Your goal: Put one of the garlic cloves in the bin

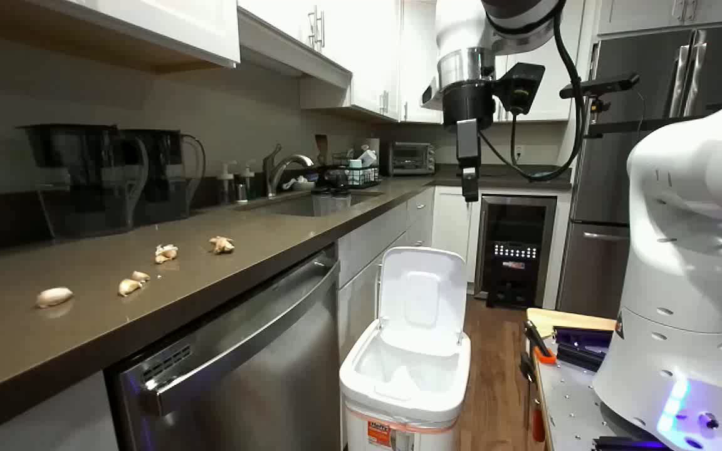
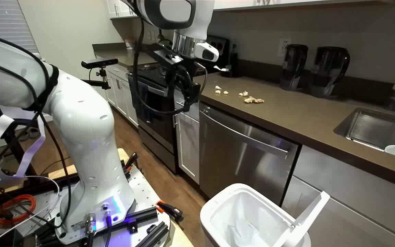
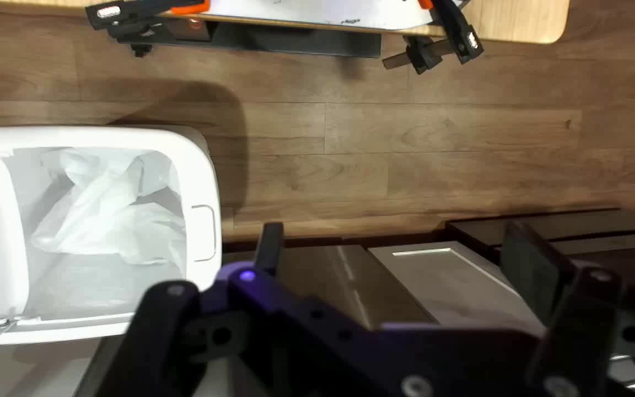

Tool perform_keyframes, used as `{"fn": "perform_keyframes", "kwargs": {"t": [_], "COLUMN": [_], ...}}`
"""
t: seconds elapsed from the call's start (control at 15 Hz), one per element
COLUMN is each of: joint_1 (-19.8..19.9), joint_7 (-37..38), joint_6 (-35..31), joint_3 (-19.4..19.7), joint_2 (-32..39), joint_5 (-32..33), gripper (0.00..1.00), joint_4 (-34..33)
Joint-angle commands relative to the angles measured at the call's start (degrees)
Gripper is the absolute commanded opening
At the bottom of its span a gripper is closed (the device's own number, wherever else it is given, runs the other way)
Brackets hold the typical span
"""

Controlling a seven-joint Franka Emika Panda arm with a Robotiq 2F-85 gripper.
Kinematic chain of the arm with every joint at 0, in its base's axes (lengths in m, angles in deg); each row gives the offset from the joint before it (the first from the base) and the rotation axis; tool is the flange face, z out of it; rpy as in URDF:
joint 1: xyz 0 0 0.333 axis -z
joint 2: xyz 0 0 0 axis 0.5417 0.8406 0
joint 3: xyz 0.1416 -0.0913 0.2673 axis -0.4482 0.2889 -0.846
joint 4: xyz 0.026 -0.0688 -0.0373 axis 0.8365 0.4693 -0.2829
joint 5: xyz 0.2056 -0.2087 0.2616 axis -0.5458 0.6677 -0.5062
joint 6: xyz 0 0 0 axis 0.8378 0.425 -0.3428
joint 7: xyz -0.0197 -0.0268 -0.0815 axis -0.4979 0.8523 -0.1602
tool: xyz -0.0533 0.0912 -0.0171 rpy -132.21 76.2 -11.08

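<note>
Several small pale garlic cloves (image 1: 129, 287) lie on the brown countertop in an exterior view. They also show in an exterior view (image 2: 218, 92) near the counter's front edge, and are out of the wrist view. The white bin (image 1: 361, 376) stands on the floor in front of the dishwasher with its lid flipped up. It also shows in an exterior view (image 2: 214, 209) and at the left of the wrist view (image 3: 202, 220), with a white bag inside. My gripper (image 1: 470, 188) hangs in the air, higher than the countertop and away from the cloves. In the wrist view its fingers (image 3: 400, 256) are wide apart with nothing between them.
A knobbly tan lump (image 2: 253, 100), like ginger, lies near the cloves. Two dark pitchers (image 1: 82, 178) stand at the back of the brown counter (image 1: 210, 294). The steel dishwasher (image 2: 238, 147) is below its edge. Cabinets (image 1: 179, 25) hang above. A sink (image 2: 372, 127) lies further along.
</note>
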Motion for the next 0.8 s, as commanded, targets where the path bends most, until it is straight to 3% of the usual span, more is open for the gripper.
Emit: {"fn": "perform_keyframes", "kwargs": {"t": [0.0,0.4,0.73], "joint_1": [1.20,1.20,-1.57], "joint_7": [-0.75,-0.75,-0.31], "joint_6": [0.13,0.13,-1.25], "joint_3": [-1.05,-1.05,-3.78], "joint_2": [0.20,0.20,8.66], "joint_5": [-0.71,-0.71,-0.58], "gripper": [1.00,1.00,1.00], "joint_4": [-0.09,-0.09,-7.95]}}
